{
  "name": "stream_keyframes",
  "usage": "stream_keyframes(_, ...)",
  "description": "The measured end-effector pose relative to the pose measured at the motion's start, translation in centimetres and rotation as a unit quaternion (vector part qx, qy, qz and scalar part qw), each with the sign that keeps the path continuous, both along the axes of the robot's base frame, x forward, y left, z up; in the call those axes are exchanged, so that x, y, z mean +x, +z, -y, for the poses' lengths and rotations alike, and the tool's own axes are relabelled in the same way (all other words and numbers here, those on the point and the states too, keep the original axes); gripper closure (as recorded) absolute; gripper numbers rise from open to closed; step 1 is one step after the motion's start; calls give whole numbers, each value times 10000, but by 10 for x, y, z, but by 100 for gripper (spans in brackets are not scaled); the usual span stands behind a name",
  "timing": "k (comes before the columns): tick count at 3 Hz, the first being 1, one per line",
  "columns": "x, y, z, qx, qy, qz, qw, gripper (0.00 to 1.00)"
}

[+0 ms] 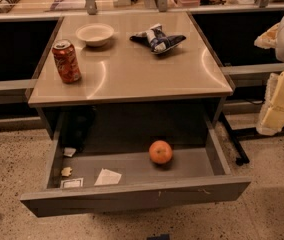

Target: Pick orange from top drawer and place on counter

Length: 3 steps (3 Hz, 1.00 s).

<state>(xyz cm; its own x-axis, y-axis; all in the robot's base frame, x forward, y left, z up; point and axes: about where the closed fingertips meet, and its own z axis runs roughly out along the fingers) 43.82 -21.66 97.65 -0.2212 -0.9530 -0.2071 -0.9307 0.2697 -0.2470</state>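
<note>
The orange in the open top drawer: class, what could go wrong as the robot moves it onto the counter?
1. The orange is round and loose in the top drawer; a nudge may roll it back under the counter.
2. The pincer, at the right edge, might clip the counter's front edge while lifting.
3. Placing near the upright soda can could topple it.

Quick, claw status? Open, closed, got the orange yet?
Claw: at the right edge of view, beside the counter, not on the orange, which lies in the open top drawer. Open or closed: open.
</note>
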Motion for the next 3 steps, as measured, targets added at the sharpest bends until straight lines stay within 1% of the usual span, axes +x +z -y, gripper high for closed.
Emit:
stream_keyframes(1,0,0,0,0,0,0,10000,0)
stream_keyframes(2,0,0,0,0,0,0,10000,12)
stream_keyframes(3,9,-15,-3,320,-57,62,9995,36)
